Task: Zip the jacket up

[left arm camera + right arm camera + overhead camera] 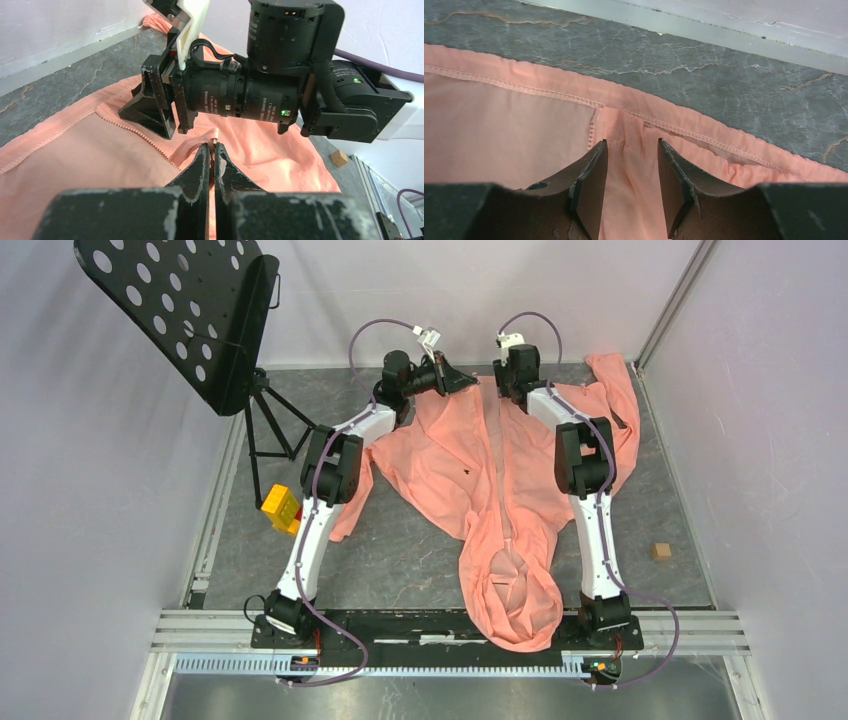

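Note:
The salmon-pink jacket point(440, 455) lies flat with its hood point(510, 590) at the near edge and its hem at the far side. A small dark mark point(467, 471) sits left of the paler zipper strip. My left gripper point(468, 382) is at the far hem. In the left wrist view it point(212, 150) is shut on the zipper's small metal pull point(215, 143) and a fold of fabric. Zipper teeth point(135, 131) run off to the left. My right gripper point(512, 390) is just beside it. It point(631, 145) is open, with its fingers down on the hem fabric and a ridge of cloth between them.
A black perforated music stand point(180, 310) on a tripod stands at the far left. A yellow block point(281, 508) lies by the left arm. A small wooden cube point(660, 551) lies at the right. Walls close in at the back and both sides.

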